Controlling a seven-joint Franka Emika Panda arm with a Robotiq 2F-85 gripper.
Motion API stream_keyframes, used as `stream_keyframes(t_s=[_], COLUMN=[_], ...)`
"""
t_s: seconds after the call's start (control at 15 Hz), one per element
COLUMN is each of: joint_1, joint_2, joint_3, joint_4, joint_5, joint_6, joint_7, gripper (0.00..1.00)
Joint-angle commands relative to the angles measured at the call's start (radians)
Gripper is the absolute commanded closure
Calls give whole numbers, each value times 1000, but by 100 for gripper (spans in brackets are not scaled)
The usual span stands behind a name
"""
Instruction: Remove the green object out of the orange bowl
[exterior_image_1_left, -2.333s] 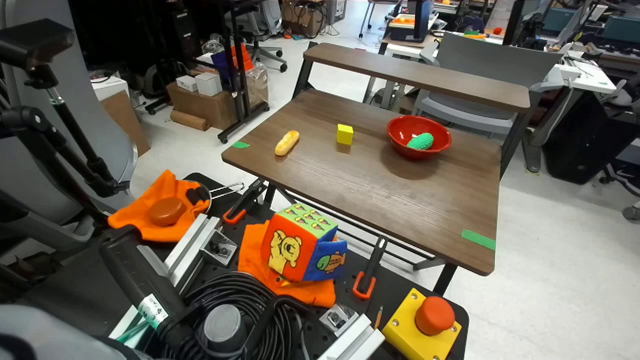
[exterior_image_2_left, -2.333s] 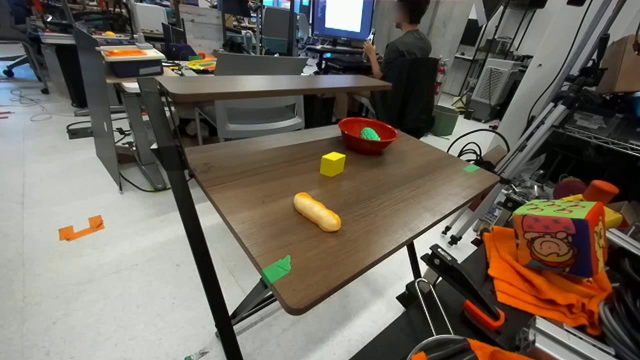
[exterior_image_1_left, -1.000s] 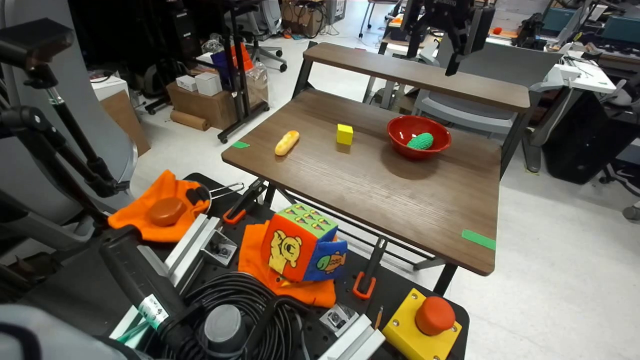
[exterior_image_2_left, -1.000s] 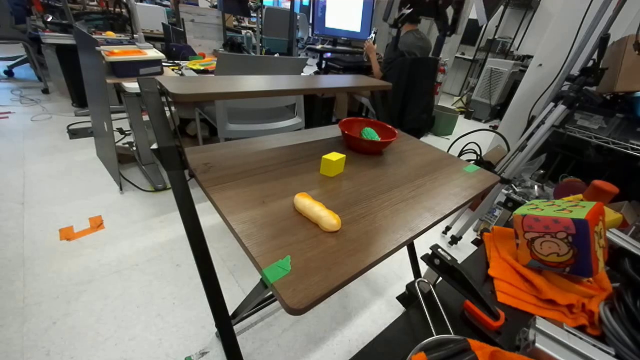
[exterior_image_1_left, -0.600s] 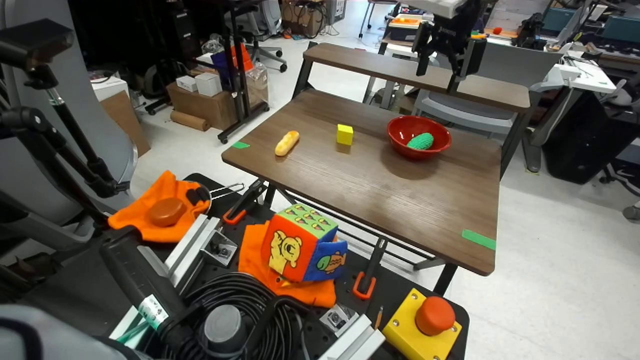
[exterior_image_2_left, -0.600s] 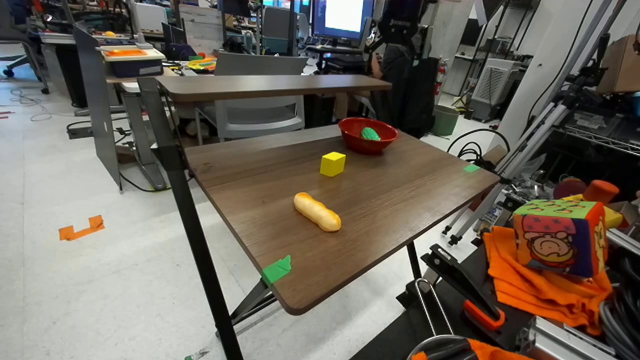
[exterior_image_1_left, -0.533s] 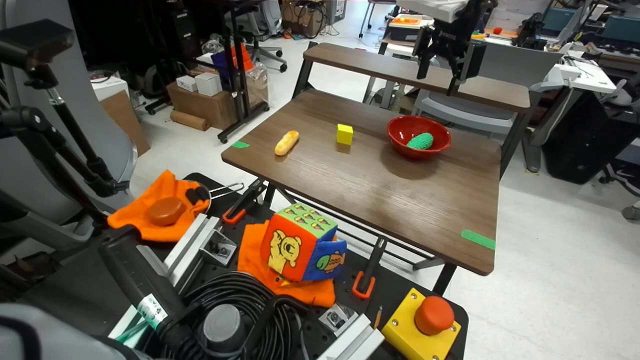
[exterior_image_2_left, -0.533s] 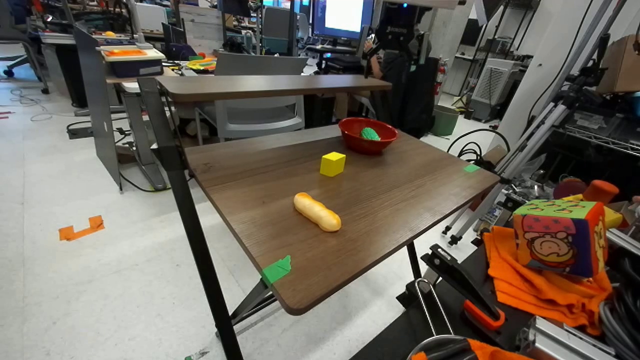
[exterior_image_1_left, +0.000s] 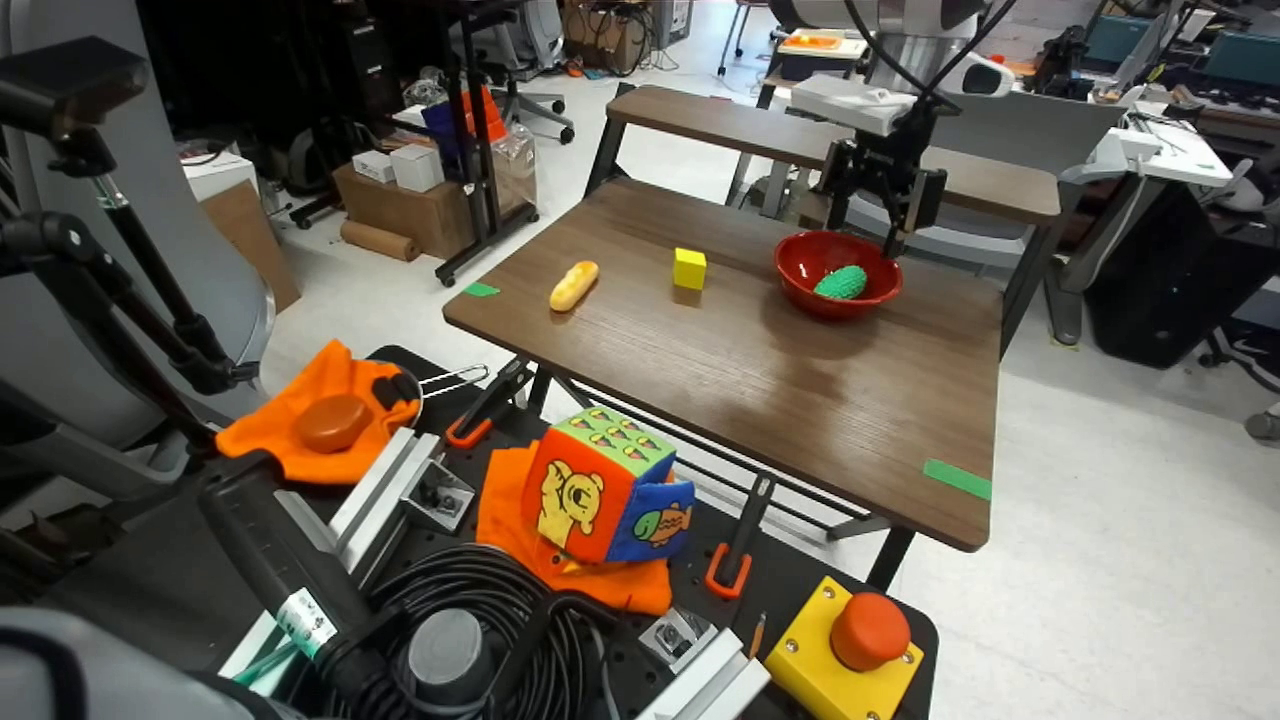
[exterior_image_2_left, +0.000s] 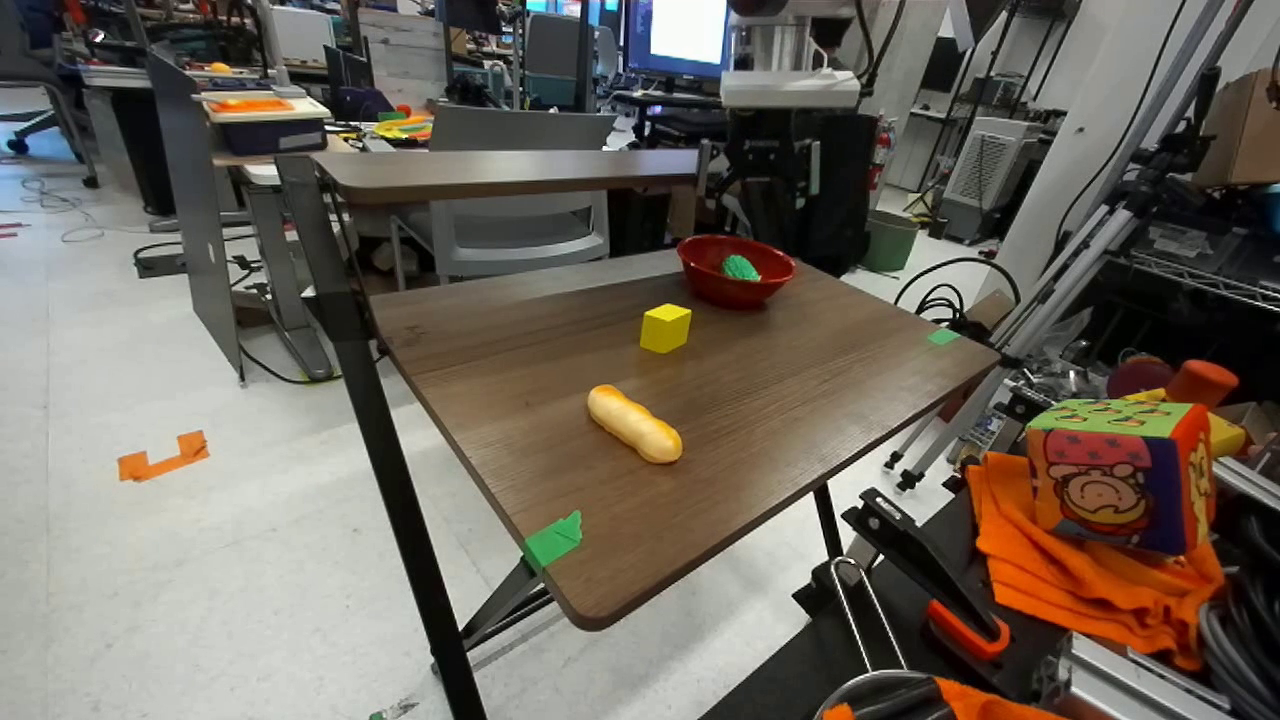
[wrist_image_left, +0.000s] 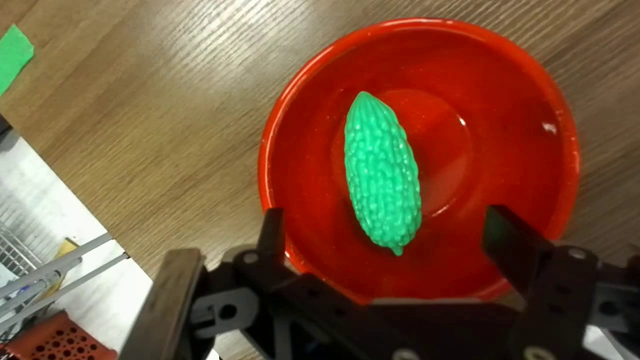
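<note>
The bright green, bumpy oblong toy with tapered ends (wrist_image_left: 382, 172) lies inside the round, glossy red-orange bowl (wrist_image_left: 520, 125), a little off its centre, so the removal itself is not yet done. The black two-fingered gripper (wrist_image_left: 385, 215) hangs over the bowl with its jaws spread well apart, holding nothing. I judge the step in hand to be the approach, ahead of any grasp. In the wrist view most of the toy's length lies beyond the fingertips (wrist_image_left: 272, 232), so the next move probably calls for a shift toward its middle and then a descent inside the rim (its long axis runs roughly crosswise to the closing line, which should suit a pinch across the narrow width). One finger overlaps the rim in that view, so catching it on the way down seems the likeliest trouble. After that should come a straight lift and a release on the brown wood-grain tabletop (wrist_image_left: 150, 125). How high the fingers stand above the rim is hard to tell; in an exterior view they fade into the black chair (exterior_image_2_left: 845, 185). The white and silver arm (exterior_image_1_left: 915, 52) is cut off at the top in both exterior views, and the toy's underside is hidden.
</note>
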Motion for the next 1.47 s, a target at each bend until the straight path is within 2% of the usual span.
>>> stream_keyframes(t_s=[0.0,0.47,0.53,0.6,0.67,1.07,1.4], joint_1=[26,41,42,41,42,41,44], joint_2=[116,243,259,273,287,309,191], joint_3=[-26,-40,-42,-44,-47,-44,-18], joint_4=[153,300,319,338,355,412,287], joint_5=[-8,-20,-22,-25,-30,-38,-40], joint_6=[-88,-180,-194,-204,-214,-251,-208], joint_7=[-5,-6,-6,-6,-5,-25,-130], gripper=[0,1,9,25,29,76,78])
